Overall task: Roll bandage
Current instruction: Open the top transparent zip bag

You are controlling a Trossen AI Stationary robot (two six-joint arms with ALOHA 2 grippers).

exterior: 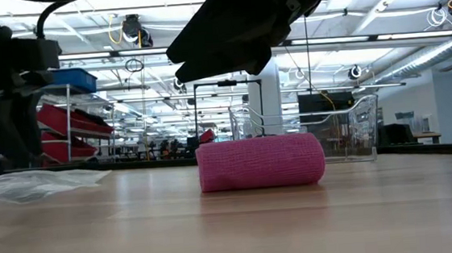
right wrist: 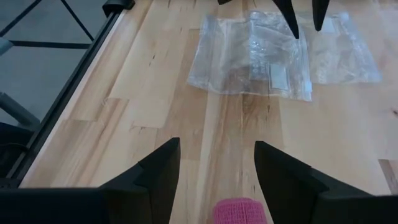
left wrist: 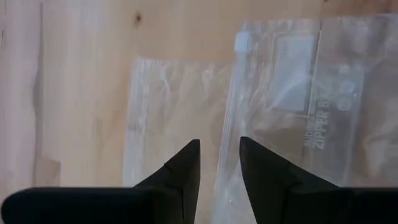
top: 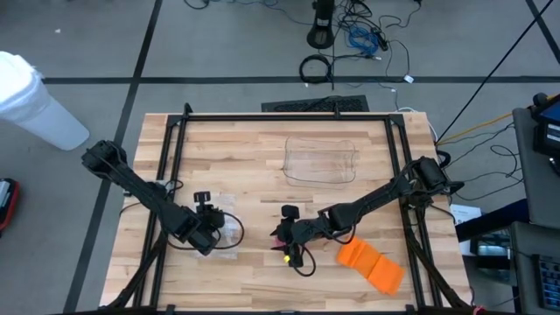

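Observation:
The pink bandage (exterior: 261, 162) is a rolled cylinder lying on its side on the wooden table, near the middle (top: 280, 234). My right gripper (right wrist: 217, 146) hovers open above it, and the roll's end (right wrist: 241, 211) shows low between its fingers. My left gripper (left wrist: 219, 144) is open and points down over two clear zipper bags (left wrist: 280, 106) that lie flat at the table's left (top: 226, 229). Its fingertips (right wrist: 295, 31) stand just above the plastic. My left gripper points down at the zipper bags from above, one fingertip on each side of a bag's edge (left wrist: 227, 130). The tips do not touch the plastic.
A clear plastic container (top: 321, 162) stands at the far middle of the table. An orange piece (top: 372, 265) lies near the front right. A black frame (top: 175, 149) runs along the table's sides and far edge. Bare wood lies between the bags and the bandage.

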